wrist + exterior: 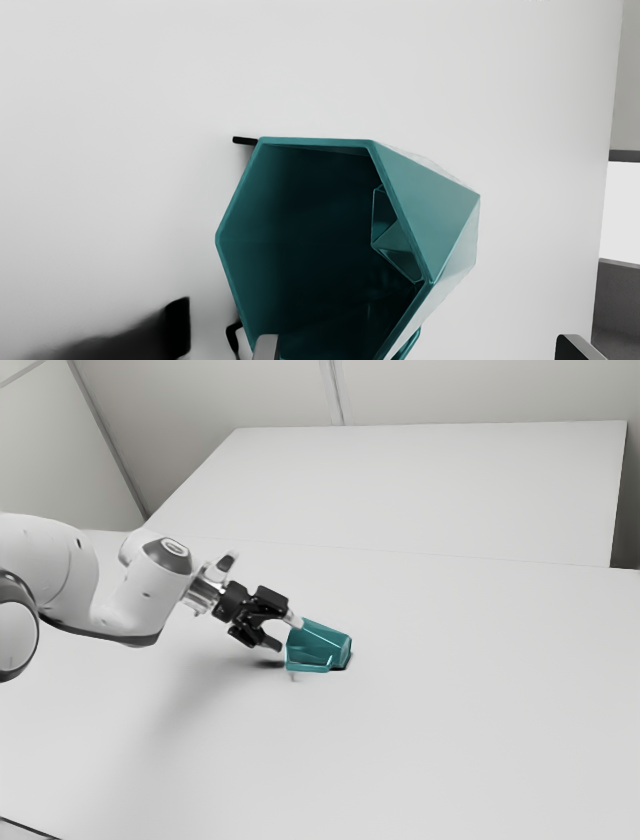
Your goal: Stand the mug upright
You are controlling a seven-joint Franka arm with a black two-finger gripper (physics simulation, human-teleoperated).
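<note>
Reaching in from the exterior view's left, the arm (130, 600) ends in the gripper (286, 633), its fingers spread wide and gripping nothing, close by the mug (322, 644); I cannot tell whether they touch. The mug lies on its side on the table (450, 710), base toward the exterior view's right.

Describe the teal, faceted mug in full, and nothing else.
The teal, faceted mug has a six-sided rim, a dark hollow interior and part of a slim handle visible. Its smooth, slightly glossy surface looks like glazed ceramic or plastic. It lies on its side on the white table, mouth towards the open black two-finger gripper, base towards the exterior view's right. One finger overlaps its rim in the wrist view; contact is unclear.
</note>
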